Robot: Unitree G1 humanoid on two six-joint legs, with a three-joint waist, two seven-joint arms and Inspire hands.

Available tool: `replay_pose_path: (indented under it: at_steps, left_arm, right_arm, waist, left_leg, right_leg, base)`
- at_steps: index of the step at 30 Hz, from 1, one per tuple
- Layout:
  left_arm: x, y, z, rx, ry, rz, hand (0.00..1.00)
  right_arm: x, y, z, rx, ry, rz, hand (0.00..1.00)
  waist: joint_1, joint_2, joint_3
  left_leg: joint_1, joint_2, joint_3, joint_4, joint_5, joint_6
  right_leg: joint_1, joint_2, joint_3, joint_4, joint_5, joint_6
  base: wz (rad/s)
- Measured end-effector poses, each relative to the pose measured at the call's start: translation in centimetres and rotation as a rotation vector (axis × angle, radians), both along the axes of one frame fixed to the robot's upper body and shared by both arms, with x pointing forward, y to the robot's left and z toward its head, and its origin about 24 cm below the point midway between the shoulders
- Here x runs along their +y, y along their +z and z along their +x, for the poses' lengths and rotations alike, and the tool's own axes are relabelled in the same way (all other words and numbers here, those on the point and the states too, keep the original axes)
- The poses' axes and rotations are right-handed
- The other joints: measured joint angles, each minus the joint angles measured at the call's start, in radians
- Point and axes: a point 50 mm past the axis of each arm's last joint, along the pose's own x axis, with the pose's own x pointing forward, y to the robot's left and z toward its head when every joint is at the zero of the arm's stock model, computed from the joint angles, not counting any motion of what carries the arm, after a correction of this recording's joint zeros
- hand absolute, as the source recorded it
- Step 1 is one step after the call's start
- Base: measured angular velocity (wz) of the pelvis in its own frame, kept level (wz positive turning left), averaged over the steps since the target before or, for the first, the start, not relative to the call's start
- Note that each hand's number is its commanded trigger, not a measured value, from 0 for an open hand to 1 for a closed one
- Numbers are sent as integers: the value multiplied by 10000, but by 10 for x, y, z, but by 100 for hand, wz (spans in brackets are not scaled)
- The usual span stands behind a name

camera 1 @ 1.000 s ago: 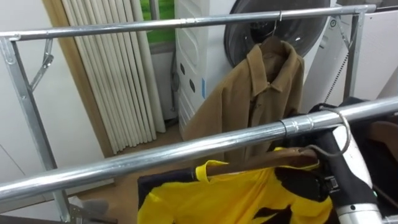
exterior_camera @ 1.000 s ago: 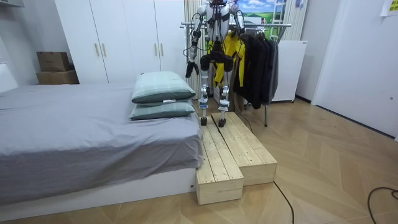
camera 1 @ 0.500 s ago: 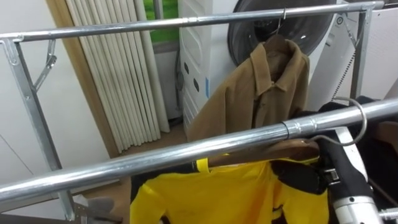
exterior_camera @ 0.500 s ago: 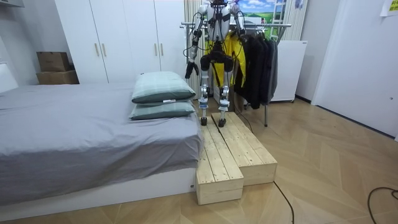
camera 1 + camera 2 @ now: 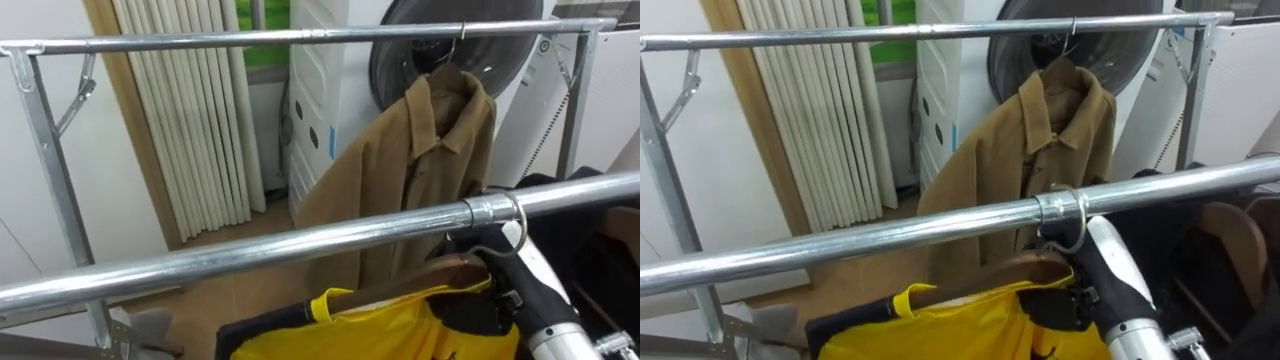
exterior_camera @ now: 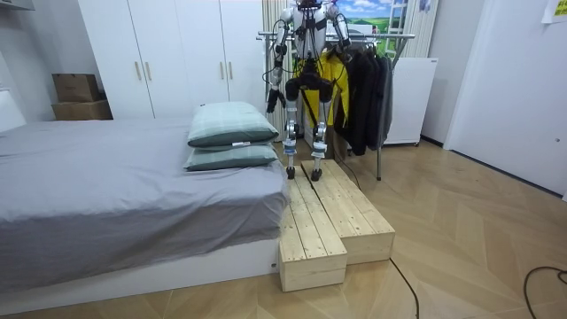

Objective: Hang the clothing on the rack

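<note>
Pale pleated curtain [image 5: 190,110] fills part of the background of the left eye view, behind a clothes rack with 2 metal rails. A brown jacket [image 5: 420,170] hangs from the far rail [image 5: 250,38]. The near rail [image 5: 300,245] crosses the view in front of it. The metal hook [image 5: 517,228] of a wooden hanger [image 5: 440,272] loops over the near rail. The right hand [image 5: 485,310] sits directly below the hook, under the rail, with its fingers curled around the hanger. The yellow garment [image 5: 380,325] hangs on that hanger, touching the hand and spreading out to its left.

From the right eye view I read the same arrangement. The hook sits at a joint sleeve [image 5: 1060,208] on the near rail, and the hand is directly under it.

From the room view I see the robot standing upright on a wooden platform [image 6: 332,221] at the foot of a bed [image 6: 106,177] with 2 pillows [image 6: 232,124], facing the rack. Dark clothes [image 6: 368,89] hang at the room view's right of the yellow garment. The left hand [image 6: 269,99] hangs low at the robot's side, and it is open.
</note>
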Motion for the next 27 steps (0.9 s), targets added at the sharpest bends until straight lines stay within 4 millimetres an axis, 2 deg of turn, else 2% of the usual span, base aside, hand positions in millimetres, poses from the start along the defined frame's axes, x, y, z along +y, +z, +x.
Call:
replay_pose_path:
  at_steps: [4,6,10,13,15,17,21,24,25,26,27]
  left_arm:
    - [0,4,8,-390,-61,30,0]
    - [2,5,12,-570,-86,51,0]
    - [2,8,18,-856,-98,-17,0]
    - [2,8,18,-854,-93,-40,0]
    - [4,9,18,-923,-47,72,0]
    - [6,10,20,-1017,-67,166,0]
    - [10,14,20,-1286,67,301,0]
    - [10,15,19,-1363,121,400,0]
    - [10,15,19,-1378,129,421,0]
    - [10,15,19,-1452,142,459,0]
    - [10,16,21,-1561,134,473,0]
  right_arm:
    - [-4,0,3,365,243,-324,100]
    - [-6,0,11,588,438,-424,100]
    - [-12,-14,14,1580,509,-692,100]
    - [-14,-22,13,2220,768,-854,100]
    - [-14,-23,14,2486,883,-817,100]
    - [-15,-25,15,2691,966,-655,100]
    - [-20,-31,14,3165,945,-574,100]
    - [-23,-37,16,3466,879,-478,100]
    - [-23,-37,16,3488,866,-467,92]
    - [-23,-38,18,3512,834,-435,64]
    - [-23,-39,17,3557,813,-427,51]
  waist:
    - [-50,-85,-34]
    - [-95,-92,-38]
    - [-181,-114,-32]
    - [-181,-143,-7]
    - [-144,-220,35]
    - [-143,-306,42]
    - [-14,-470,-52]
    - [25,-505,-77]
    - [32,-500,-74]
    - [64,-482,-65]
    - [101,-457,-49]
  left_leg:
    - [-84,-37,-131,51,-11,17]
    - [-78,-37,-172,50,-13,20]
    - [-95,-43,-276,52,-18,27]
    - [-91,-33,-294,103,-20,27]
    - [-130,-30,-320,126,-22,29]
    - [-174,-40,-415,187,-22,29]
    - [-254,-61,-546,204,-22,29]
    - [-254,-77,-672,229,-24,30]
    - [-258,-79,-681,238,-26,31]
    - [-259,-73,-669,239,-34,31]
    - [-270,-65,-670,231,-50,13]
  right_leg:
    - [18,-24,-117,-96,26,6]
    - [45,-19,-129,-117,47,3]
    - [82,-43,-345,-118,49,2]
    - [138,-42,-355,-129,49,2]
    - [162,-42,-379,-162,46,0]
    - [165,-39,-449,-191,49,-5]
    - [197,-45,-657,-293,90,-23]
    - [247,-60,-776,-284,99,-18]
    - [245,-62,-769,-281,99,-17]
    - [259,-59,-767,-274,101,-15]
    - [287,-53,-765,-269,103,-12]
  base:
    - [9]
    - [0]
    - [11]
    - [2]
    - [5]
    - [12]
    - [11]
    - [10]
    - [7]
    - [0]
    - [0]
